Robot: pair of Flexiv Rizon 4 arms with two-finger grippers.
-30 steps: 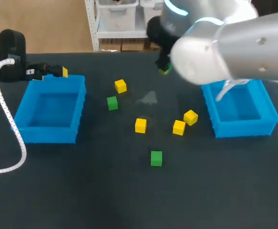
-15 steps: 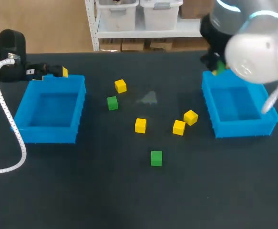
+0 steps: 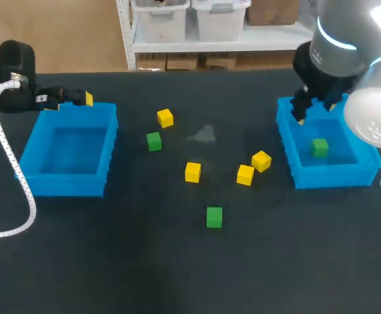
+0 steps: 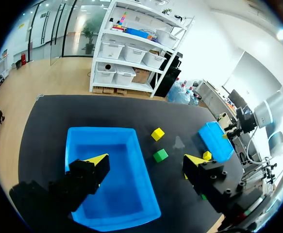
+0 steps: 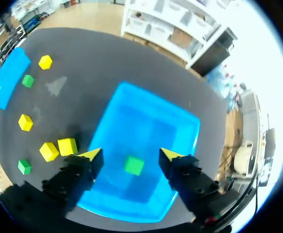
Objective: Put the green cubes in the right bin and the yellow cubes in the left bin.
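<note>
Tabletop [image 3: 125, 268] is matte black between left bin [image 3: 63, 183] and right bin [image 3: 334, 178].

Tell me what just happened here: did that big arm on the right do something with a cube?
The right arm swung from mid-table to over the right bin carrying a green cube, then its fingers let go: the cube now lies in that bin. The left arm's fingers, the left bin, four yellow cubes and two loose green cubes stayed put.
</note>
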